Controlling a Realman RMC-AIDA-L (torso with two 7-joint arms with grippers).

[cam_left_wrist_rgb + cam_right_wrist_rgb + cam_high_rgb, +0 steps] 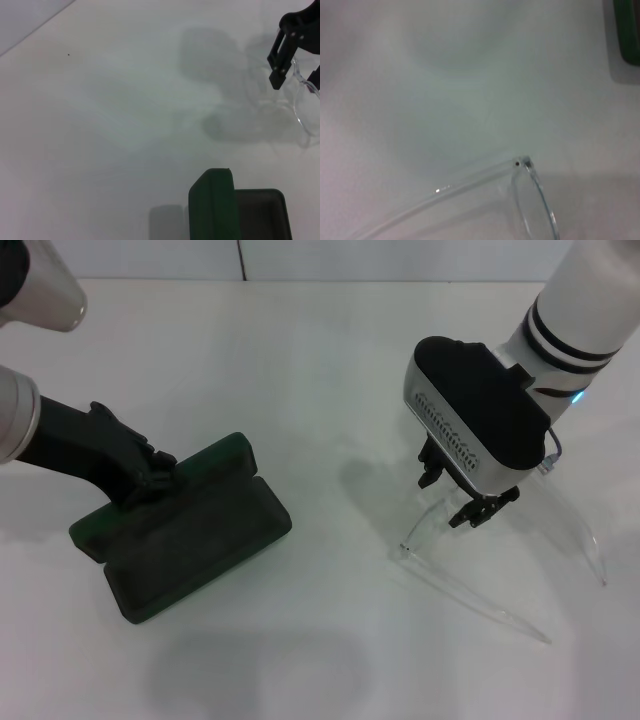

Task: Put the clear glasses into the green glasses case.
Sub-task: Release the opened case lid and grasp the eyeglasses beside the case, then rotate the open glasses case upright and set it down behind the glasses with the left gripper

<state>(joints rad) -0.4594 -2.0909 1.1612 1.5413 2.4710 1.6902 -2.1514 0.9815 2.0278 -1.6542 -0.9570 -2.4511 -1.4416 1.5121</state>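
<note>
A bare lab-style test bench: plain white tabletop point(300, 640), pale wall panels point(150, 258) behind.

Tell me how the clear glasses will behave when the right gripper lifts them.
The clear glasses look thin and light, so probably easy to lift. Their long unfolded arms may flex or snag. Smooth plastic could slip between the right gripper's narrow fingers.

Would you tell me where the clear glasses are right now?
In the head view, the clear glasses lie on the white table at the right, directly beneath the right gripper, apart from the green glasses case.
</note>
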